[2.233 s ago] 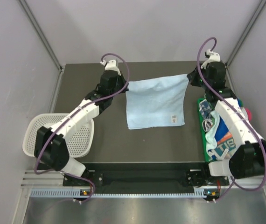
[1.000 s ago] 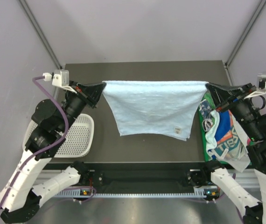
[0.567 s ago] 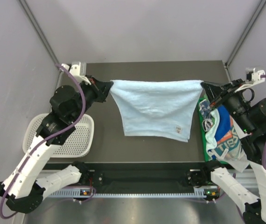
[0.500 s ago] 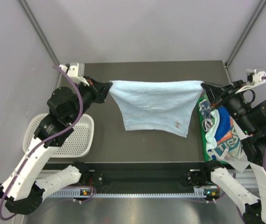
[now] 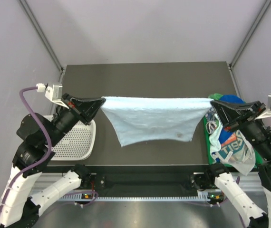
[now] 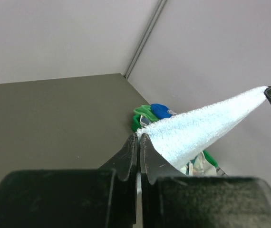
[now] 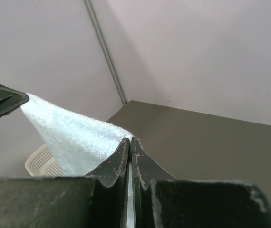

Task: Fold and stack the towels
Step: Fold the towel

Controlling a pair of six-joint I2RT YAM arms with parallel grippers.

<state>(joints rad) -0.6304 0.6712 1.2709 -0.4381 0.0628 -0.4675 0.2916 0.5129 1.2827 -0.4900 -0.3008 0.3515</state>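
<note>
A pale blue towel [image 5: 152, 119] hangs stretched in the air above the dark table [image 5: 145, 76], held by its two upper corners. My left gripper [image 5: 101, 100] is shut on its left corner, and my right gripper [image 5: 211, 102] is shut on its right corner. The lower edge sags toward the table. In the left wrist view the towel [image 6: 197, 130] runs from my shut left gripper [image 6: 139, 135] off to the right. In the right wrist view the towel [image 7: 73, 135] runs from my shut right gripper [image 7: 128, 139] to the left. Other towels [image 5: 228, 140] lie piled at the right, one white with teal and orange print.
A white mesh basket [image 5: 73, 140] sits at the table's left edge under my left arm. A green tray [image 5: 205, 129] at the right holds the towel pile. Grey walls close in on three sides.
Both arms have pulled back toward the near edge and spread wider, drawing the towel tauter and nearer. The grips on both corners are unchanged.
</note>
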